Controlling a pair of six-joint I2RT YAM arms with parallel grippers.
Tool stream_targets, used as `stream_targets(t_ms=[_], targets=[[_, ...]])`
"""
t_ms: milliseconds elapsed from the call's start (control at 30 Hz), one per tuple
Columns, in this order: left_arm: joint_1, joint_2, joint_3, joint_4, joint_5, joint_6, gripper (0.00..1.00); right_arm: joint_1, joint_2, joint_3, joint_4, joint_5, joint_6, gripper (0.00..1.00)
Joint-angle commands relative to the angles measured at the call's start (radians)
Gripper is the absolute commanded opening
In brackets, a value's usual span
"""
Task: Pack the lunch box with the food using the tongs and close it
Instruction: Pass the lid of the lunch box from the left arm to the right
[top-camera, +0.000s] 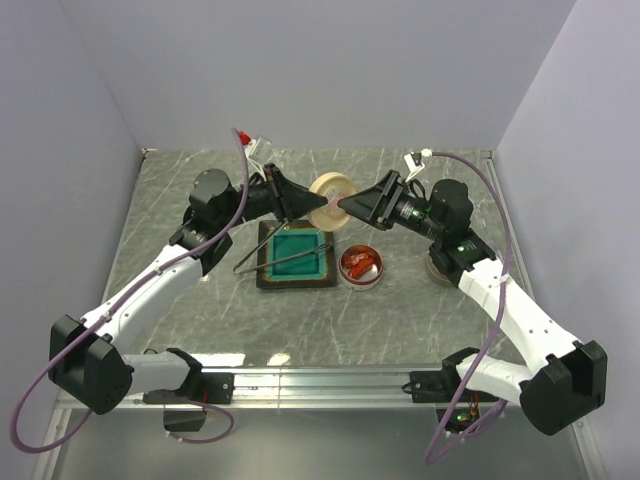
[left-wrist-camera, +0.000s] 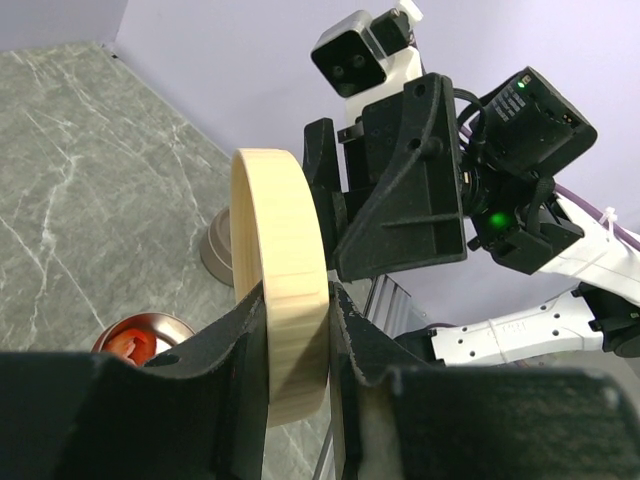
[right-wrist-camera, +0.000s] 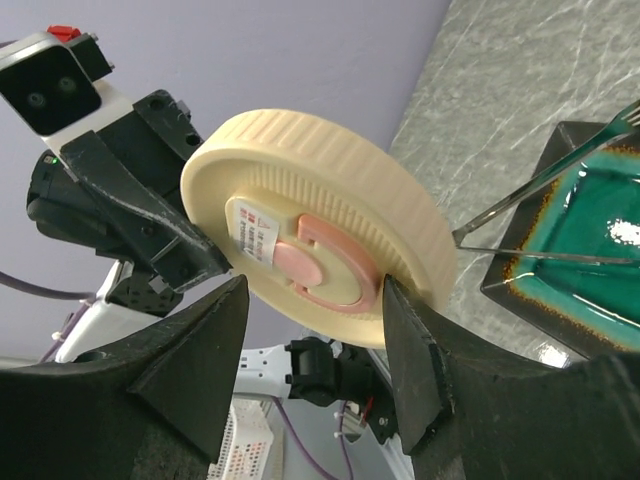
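Left hand pinches the lunch box's lid by its rim, on edge, aloft. Right hand faces its flat side, fingers half apart; grip unclear. Its wrist view shows the lid's pink centre. Overhead, food fills a bowl beside the tray; tongs cross its left edge.

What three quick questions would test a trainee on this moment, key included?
1. True or false: the tongs lie with one end on the teal tray.
2. The left gripper is shut on: A the tongs, B the round cream lid, C the tray.
3. Fill in: the red food sits in a small round ____ beside the tray.
Key: 1 true; 2 B; 3 bowl.
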Motion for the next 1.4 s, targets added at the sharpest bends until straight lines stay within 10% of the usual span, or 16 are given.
stream_targets(t_ms=[0, 867, 1267, 1367], targets=[[-0.011, 0.002, 0.038, 0.070, -0.001, -0.016, 0.00, 0.018, 0.002, 0.028, 0.019, 0.037, -0.012, 0.64], [0.002, 0.023, -0.003, 0.043, -0.027, -0.019, 0.00, 0.018, -0.044, -0.039, 0.512, -0.164, 0.169, 0.14], [0.002, 0.037, 0.005, -0.011, -0.074, 0.006, 0.00, 0.048, -0.061, -0.009, 0.559, -0.215, 0.144, 0.10], [0.005, 0.039, 0.000, 0.016, -0.057, -0.020, 0.00, 0.046, -0.070, 0.005, 0.498, -0.201, 0.093, 0.22]])
